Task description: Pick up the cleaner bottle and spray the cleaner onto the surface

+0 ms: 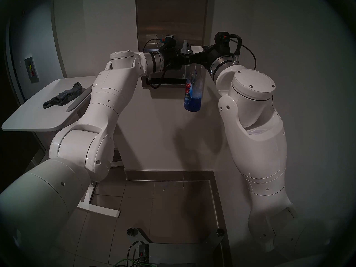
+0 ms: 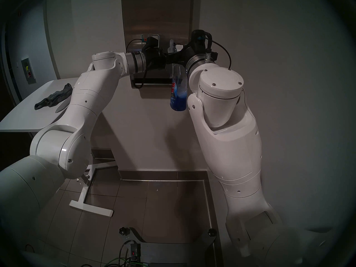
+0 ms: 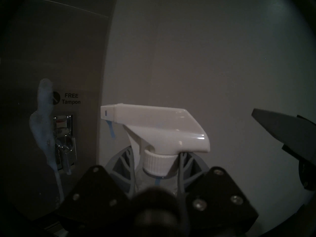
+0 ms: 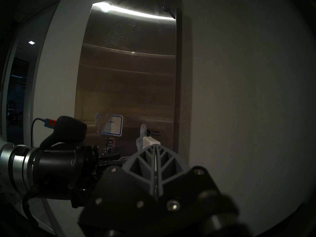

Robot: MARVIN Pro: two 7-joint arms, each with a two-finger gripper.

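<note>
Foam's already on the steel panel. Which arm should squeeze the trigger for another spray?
Right, probably: left claw is closed round the cleaner bottle neck, while right claw is shut, empty, beside the spray head.

Likely a public or workplace restroom, dimly lit. Shown by a tall brushed stainless-steel dispenser [image 4: 130,81] set into the white wall [image 1: 269,48], with a sticker reading "FREE Tampon" [image 3: 71,98] above a chrome lever [image 3: 64,140]. Also by grey floor tiles [image 1: 173,208] edged with a dark skirting strip [image 1: 167,175]. Off to the side, a white table [image 1: 34,114] bearing a dark cloth [image 1: 63,96], and a small recessed box [image 1: 31,69] in the far wall, too dark to identify.
</note>
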